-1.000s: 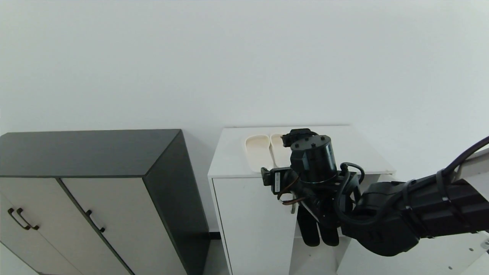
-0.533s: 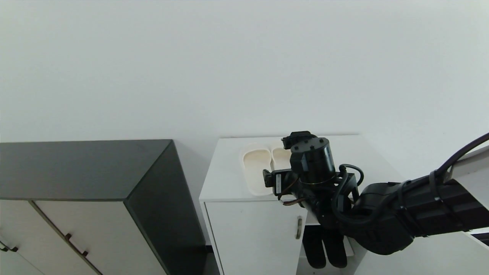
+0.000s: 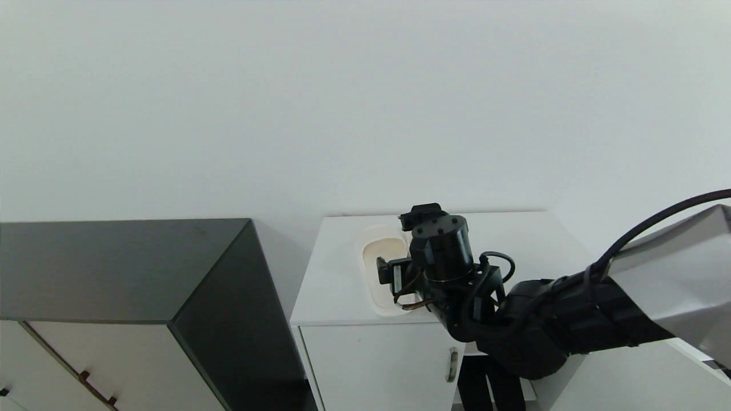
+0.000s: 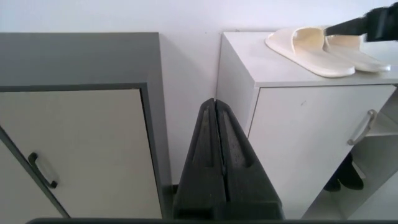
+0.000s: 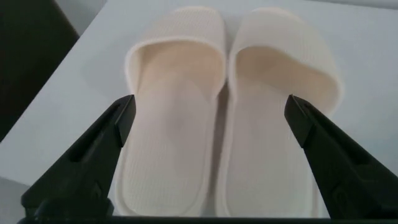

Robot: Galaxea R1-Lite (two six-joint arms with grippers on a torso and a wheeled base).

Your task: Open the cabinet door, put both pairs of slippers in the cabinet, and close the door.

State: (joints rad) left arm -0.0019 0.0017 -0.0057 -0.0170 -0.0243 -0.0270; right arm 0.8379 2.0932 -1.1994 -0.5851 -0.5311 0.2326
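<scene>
Over the white cabinet [image 3: 331, 285] top, my right gripper [image 5: 209, 106] is spread wide to both sides of the cream slippers [image 5: 174, 143] lying there side by side, my left gripper [image 4: 215, 107] pressed together and empty; closing off-centre could, I think, squeeze one slipper out.

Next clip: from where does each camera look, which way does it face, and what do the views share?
Head view: high on the robot, facing forward and down at the white cabinet with cream ribbed slippers on top; right arm shows.
Left wrist view: low, facing the cabinet's front; shut left tool in the foreground.
Right wrist view: above the slippers, looking down between the fingers of the open right tool.
Shared: all three show the cream slippers.
</scene>
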